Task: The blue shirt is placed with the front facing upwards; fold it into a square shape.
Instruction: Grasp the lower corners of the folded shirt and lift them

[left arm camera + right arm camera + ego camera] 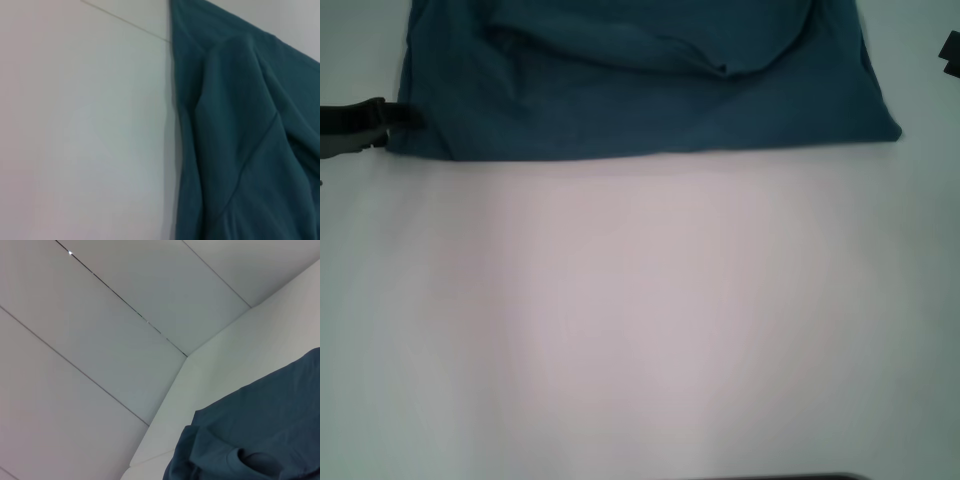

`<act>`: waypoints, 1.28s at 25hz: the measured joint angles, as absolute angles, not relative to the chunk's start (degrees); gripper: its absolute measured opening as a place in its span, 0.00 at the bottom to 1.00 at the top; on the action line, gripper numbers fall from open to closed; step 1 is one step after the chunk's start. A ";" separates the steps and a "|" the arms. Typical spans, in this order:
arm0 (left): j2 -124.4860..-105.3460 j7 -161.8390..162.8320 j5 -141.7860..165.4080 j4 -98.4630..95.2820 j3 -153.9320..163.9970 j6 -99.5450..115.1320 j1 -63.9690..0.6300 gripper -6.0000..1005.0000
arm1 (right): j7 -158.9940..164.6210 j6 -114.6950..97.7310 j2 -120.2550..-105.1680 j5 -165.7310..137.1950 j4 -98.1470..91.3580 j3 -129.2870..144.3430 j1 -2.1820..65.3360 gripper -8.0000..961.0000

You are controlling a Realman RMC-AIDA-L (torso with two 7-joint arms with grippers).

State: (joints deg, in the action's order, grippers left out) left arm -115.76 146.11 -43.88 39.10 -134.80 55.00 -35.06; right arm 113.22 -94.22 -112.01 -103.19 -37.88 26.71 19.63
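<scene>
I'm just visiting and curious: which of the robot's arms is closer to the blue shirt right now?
The left. The left gripper sits right at the near left corner of the blue shirt. The right gripper shows only at the picture's right edge, apart from the shirt's right side.

blue shirt (650,90): soft cloth, matt, no shine, with loose folds and a stitched seam showing in the left wrist view.
table (640,320): under the shirt, white, smooth and flat, with a soft dull look.
left gripper (360,125): at the shirt's left edge, dark and hard-looking, a bit dull.
wall panels (100,340): behind the shirt, pale, smooth, flat boards with thin dark lines between them.
</scene>
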 joint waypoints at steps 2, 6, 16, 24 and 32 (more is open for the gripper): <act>-115.88 146.12 -43.60 39.04 -134.70 55.29 -35.31 0.61 | 113.26 -94.24 -111.96 -103.17 -37.88 26.71 19.60 0.78; -116.29 146.13 -43.32 39.02 -134.47 56.37 -35.98 0.61 | 113.29 -94.32 -111.95 -103.11 -37.88 26.71 19.59 0.78; -116.71 148.79 -41.49 39.15 -134.24 56.75 -37.38 0.60 | 113.29 -94.43 -111.96 -102.92 -37.82 26.68 19.12 0.78; -117.62 154.94 -32.43 39.78 -129.73 56.87 -40.88 0.40 | 113.29 -94.43 -111.87 -102.83 -37.14 25.85 18.80 0.78; -119.67 155.11 -33.25 46.19 -131.98 58.24 -39.13 0.24 | 113.29 -94.83 -111.79 -102.82 -37.09 25.05 18.68 0.78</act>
State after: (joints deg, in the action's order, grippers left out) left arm -119.67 155.11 -33.25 46.19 -131.98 58.24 -39.13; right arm 113.29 -94.83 -111.79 -102.82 -37.09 25.05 18.68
